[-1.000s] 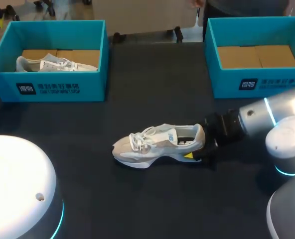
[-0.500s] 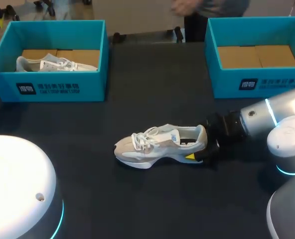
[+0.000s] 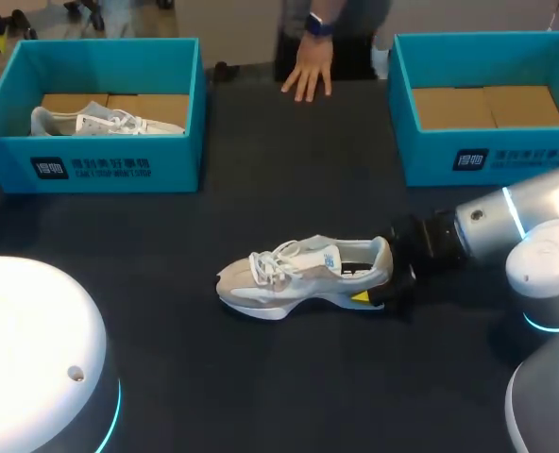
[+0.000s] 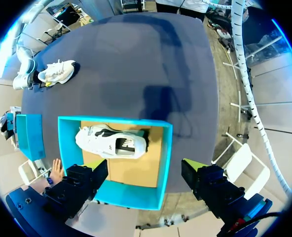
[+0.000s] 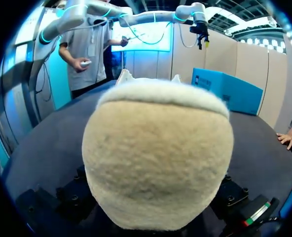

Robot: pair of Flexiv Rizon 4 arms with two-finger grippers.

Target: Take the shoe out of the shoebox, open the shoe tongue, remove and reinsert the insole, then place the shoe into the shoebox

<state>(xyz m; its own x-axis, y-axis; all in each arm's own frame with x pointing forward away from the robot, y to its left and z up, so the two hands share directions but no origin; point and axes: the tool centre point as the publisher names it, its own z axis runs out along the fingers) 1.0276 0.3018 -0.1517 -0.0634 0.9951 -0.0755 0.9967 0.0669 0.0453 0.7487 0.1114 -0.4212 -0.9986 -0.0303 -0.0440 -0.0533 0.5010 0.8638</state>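
Black cloth covers the table [image 3: 261, 377]. In the head view the grey-and-white lace-up sneaker [image 3: 303, 274] stands upright at mid-table, outside both boxes. The right gripper [image 3: 379, 283] comes in low behind the heel. One yellow tip shows on the near side and the far finger is hidden, so I judge it clamped on the heel to steady the sneaker for the tongue work. The empty teal cardboard shoebox [image 3: 487, 151] waits at the right. Another teal shoebox [image 3: 119, 165] at the left holds a white shoe [image 3: 100, 121]. A person's hand [image 3: 308, 71] rests on the far edge.

In the left wrist view the left gripper [image 4: 143, 177] hangs high over that left box with its fingers spread wide and holding nothing, apparently parked clear.

In the right wrist view the fuzzy beige heel fills everything ahead, hiding both fingertips and the insole.
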